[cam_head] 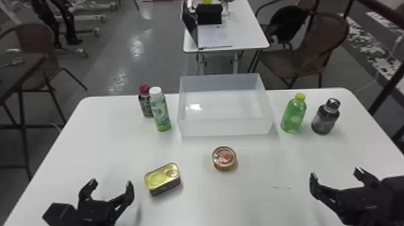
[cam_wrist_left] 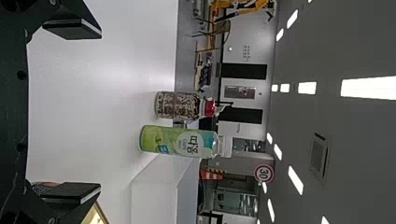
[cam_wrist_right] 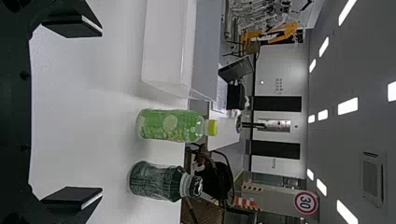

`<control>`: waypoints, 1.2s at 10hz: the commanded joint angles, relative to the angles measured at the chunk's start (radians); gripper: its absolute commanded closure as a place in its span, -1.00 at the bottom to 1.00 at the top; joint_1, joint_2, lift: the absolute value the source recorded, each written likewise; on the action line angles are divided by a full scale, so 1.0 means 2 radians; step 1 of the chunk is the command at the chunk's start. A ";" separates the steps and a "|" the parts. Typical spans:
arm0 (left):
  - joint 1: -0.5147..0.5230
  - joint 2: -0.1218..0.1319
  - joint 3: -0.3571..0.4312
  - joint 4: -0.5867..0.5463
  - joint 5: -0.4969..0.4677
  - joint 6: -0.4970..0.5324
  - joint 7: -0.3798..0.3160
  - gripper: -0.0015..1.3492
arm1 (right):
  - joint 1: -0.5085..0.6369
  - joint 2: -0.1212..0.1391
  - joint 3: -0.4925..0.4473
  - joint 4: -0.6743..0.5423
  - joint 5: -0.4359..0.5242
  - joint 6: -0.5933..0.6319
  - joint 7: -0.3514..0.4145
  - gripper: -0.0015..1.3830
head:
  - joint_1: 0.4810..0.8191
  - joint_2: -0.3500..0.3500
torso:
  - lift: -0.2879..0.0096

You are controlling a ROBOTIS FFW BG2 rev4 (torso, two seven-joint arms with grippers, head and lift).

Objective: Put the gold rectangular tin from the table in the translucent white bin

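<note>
A: See the gold tin? It lies flat on the desk, near the left fingers and nearer to us than the round can.

B: I see it. Those left fingers stand wide apart, nothing between them. The right fingers are well open too, holding nothing, over on the other side.

A: The left one's job, I'd say. How do you think that tin will handle?

B: Stiff metal, by the look of it, and probably full, so it'd have a bit of weight for its size. It shouldn't crush. The walls look smooth, though, and could slip under a shallow pinch.

A: So where would you take it?

B: Across the short way, flat on the two long walls, about the middle. It sits at a slant, so the wrist would want turning to match. Go low enough to get a good bite, and leave the ring pull on top alone.

A: And if they close on the corners?

B: It could swivel or squirt out. Once it's held square, lift it over the near wall of the bin and set it down gently, minding the white-capped bottle just beside.
</note>
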 commanded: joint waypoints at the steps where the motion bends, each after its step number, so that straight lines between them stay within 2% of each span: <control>1: 0.001 -0.001 0.001 0.001 -0.003 -0.002 -0.001 -0.78 | 0.000 0.000 0.000 -0.001 0.001 0.000 0.000 -0.86 | 0.27 0.23 | 0.34; 6: 0.000 -0.001 0.001 0.000 -0.005 -0.006 -0.001 -0.78 | -0.001 0.000 0.000 -0.001 0.001 0.003 0.001 -0.86 | 0.27 0.23 | 0.34; 7: 0.000 -0.001 0.005 0.000 -0.009 -0.006 -0.011 -0.78 | -0.001 0.000 0.000 -0.001 0.001 0.005 0.002 -0.86 | 0.27 0.23 | 0.34; 9: 0.000 -0.001 0.012 0.000 -0.021 0.004 -0.053 -0.79 | 0.000 0.000 -0.001 -0.001 0.002 0.007 0.003 -0.86 | 0.27 0.22 | 0.34; 11: -0.015 -0.001 0.032 0.001 -0.049 0.024 -0.119 -0.79 | 0.000 0.001 -0.001 -0.002 0.002 0.009 0.004 -0.86 | 0.27 0.16 | 0.34; 12: -0.023 -0.001 0.025 0.002 -0.061 0.034 -0.132 -0.79 | 0.000 0.001 -0.002 -0.001 0.002 0.010 0.005 -0.86 | 0.27 0.13 | 0.34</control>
